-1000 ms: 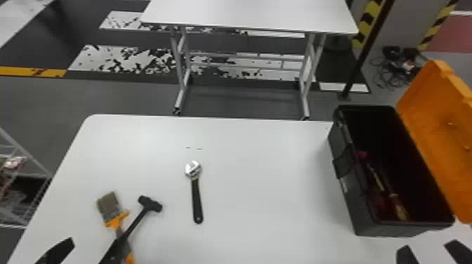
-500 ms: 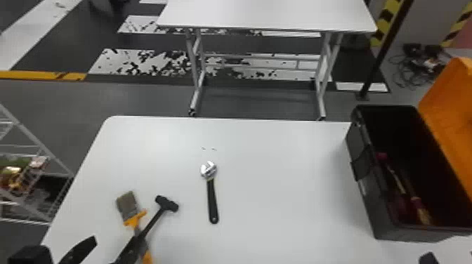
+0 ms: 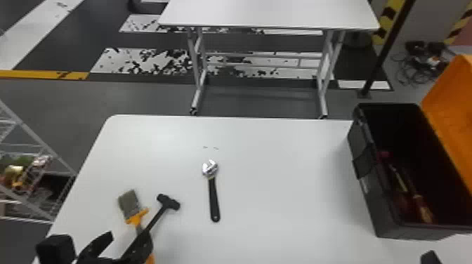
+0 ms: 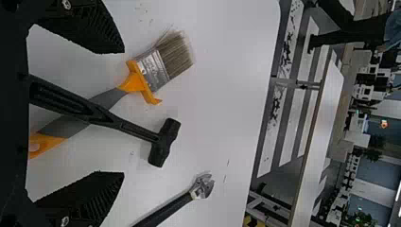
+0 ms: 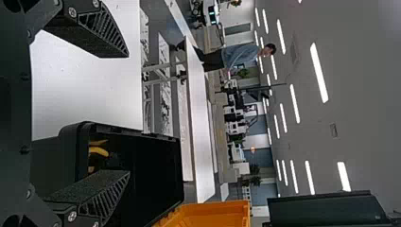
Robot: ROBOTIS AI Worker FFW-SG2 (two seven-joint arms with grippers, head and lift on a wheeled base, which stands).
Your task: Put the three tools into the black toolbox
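Head view: wrench (image 3: 214, 202) at centre on a white table (image 3: 281, 186); brush (image 3: 130, 203) and hammer (image 3: 168, 202) at lower left, the hammer's handle crossing the brush's. Left gripper (image 3: 129, 239), lower left, has spread fingers, hammer handle between them. Right gripper (image 3: 430, 258), lower right, fingers spread, near the toolbox (image 3: 382, 217) at right.

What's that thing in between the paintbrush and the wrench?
It's the hammer! The head view shows its black head on the white table, between the paintbrush's bristles and the wrench.
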